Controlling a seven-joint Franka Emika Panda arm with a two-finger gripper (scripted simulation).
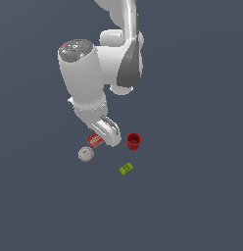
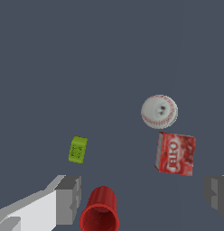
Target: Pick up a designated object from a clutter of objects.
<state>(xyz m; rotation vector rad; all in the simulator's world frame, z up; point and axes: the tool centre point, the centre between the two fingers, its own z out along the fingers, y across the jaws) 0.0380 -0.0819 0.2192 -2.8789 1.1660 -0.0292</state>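
the ball (image 2: 159, 111) is off-white with thin red stitch lines curving round it like a baseball, plus two small dark dots on its face, and it's about as wide as the red cup's mouth. it sits on the dark grey counter (image 1: 192, 206), free of the hand (image 1: 109, 133), just beside the red flat box (image 2: 175, 153) with white lettering; whether they touch i can't tell.

the hand is released, fingers (image 2: 68, 198) spread wide with nothing between them. in the exterior view it hangs low over the group, partly covering the box, with the ball toward that view's left and the cup toward its right.

room-wise, the ball's only close neighbour is the box. the lime-green block (image 1: 126, 169) lies on its own, well apart from the ball. bare counter all around the cluster.

the red cup (image 1: 134, 140) stands upright, mouth open, and looks empty inside.
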